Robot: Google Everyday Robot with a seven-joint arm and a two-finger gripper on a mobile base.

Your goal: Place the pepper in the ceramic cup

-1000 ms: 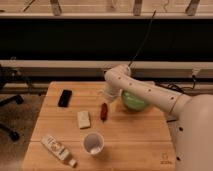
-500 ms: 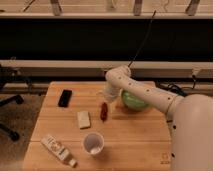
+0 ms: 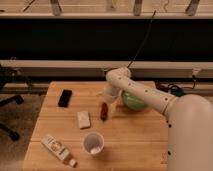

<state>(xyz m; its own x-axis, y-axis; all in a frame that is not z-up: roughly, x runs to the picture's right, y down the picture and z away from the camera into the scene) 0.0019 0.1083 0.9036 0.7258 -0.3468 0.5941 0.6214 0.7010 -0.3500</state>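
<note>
**Claw at the pepper, cup waiting nearer**

Camera view: A wooden table (image 3: 135, 142) carries everything in the scene. The robot's white arm (image 3: 150, 97) reaches in from the right, bends at an elbow over the far middle of the table and points downward. Its claw (image 3: 107, 105) hangs low over the middle of the table, directly above the pepper (image 3: 103, 111). The claw is spread wide, not pinching the pepper.

The pepper is a slim dark-red shape lying roughly near-to-far, right at the claw's tip. It rests on the wood.

The ceramic cup (image 3: 93, 143) stands upright toward the near edge, nearer than the pepper and slightly to its left, well apart from it. Its pale inside shows.

A green bowl (image 3: 134, 101) sits just right of the claw, partly behind the arm. A pale block (image 3: 83, 119) lies left of the pepper. A black phone (image 3: 64, 98) lies farther left. A white bottle (image 3: 57, 148) lies on its side at the near left corner.
</note>
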